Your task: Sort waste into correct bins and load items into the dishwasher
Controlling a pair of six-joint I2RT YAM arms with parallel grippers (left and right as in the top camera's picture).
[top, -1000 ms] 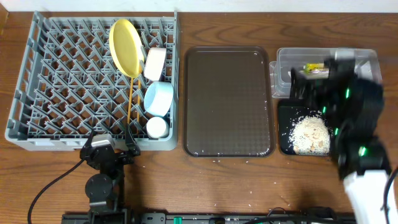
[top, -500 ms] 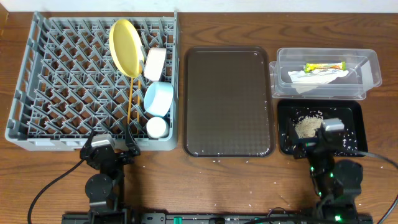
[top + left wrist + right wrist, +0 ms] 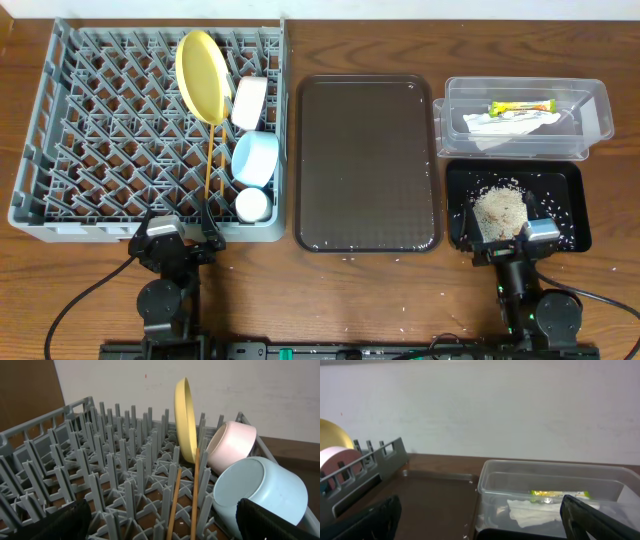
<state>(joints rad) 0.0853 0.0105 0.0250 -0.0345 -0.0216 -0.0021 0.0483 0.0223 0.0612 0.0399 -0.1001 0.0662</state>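
Observation:
The grey dishwasher rack [image 3: 110, 110] holds an upright yellow plate [image 3: 203, 75], a pale pink bowl [image 3: 249, 102], a light blue bowl [image 3: 255, 158], a small white cup [image 3: 252, 204] and chopsticks [image 3: 210, 165]. The clear tub [image 3: 597, 100] contains the green-yellow wrapper [image 3: 521, 107] and a white napkin [image 3: 510, 124]. Rice scraps [image 3: 498, 210] lie in the black tray [image 3: 580, 215]. My left gripper [image 3: 178, 232] stands open at the rack's front edge, empty; its wrist view shows the plate [image 3: 186, 420] and blue bowl [image 3: 260, 490]. My right gripper [image 3: 512, 238] is open and empty at the black tray's front edge.
A brown serving tray [image 3: 367, 162] lies between the rack and the bins, with nothing on it. A few rice grains are scattered on the wooden table in front of it. In the right wrist view the tub [image 3: 555, 485] is ahead and the rack [image 3: 365, 480] at the left.
The right arm has drawn back from over the bins to the table's front edge, uncovering the tub and black tray. The left arm has not moved.

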